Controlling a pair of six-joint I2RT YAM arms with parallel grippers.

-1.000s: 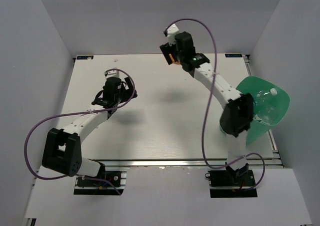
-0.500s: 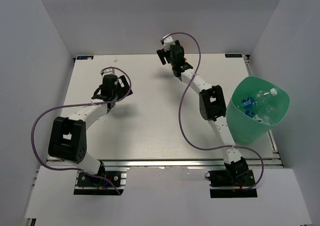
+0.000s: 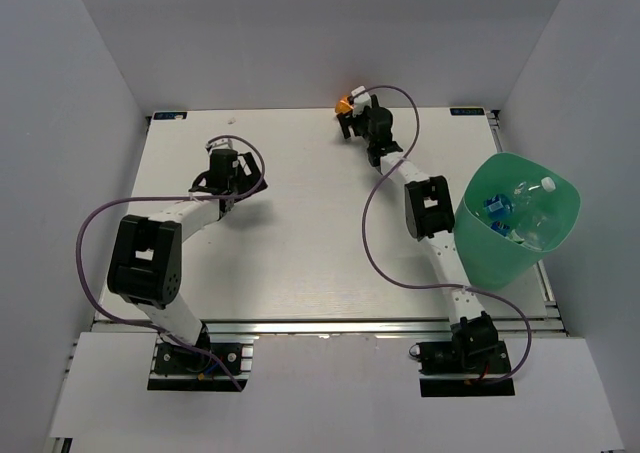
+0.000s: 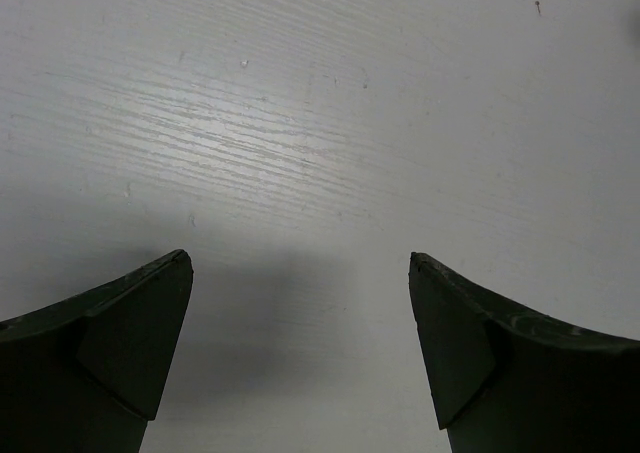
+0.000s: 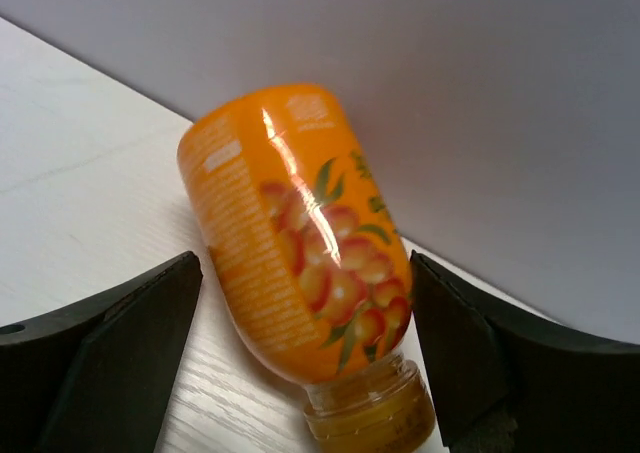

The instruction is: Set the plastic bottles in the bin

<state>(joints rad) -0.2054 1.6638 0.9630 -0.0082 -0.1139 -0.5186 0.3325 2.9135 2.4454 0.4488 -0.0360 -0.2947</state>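
Step in hand, by the look of it: closing on the stubby orange bottle (image 5: 285, 213). Appears to lie on its side at the far edge of the desk (image 3: 300, 233), close to the back wall, cap toward the wrist camera. Sits between the parted fingers of the right claw (image 5: 305, 268), with no clear contact at either pad. Centre on the fat belly, not the narrow neck. Push slightly deeper before closing. Squeeze gently against likely slipping or rolling of glossy round plastic. Lift clear before swinging toward the green bin (image 3: 478, 258) at the right, already holding clear bottles (image 3: 525, 208). Leave the left claw (image 4: 298, 268), spread wide above the desk with nothing between, out of the way.
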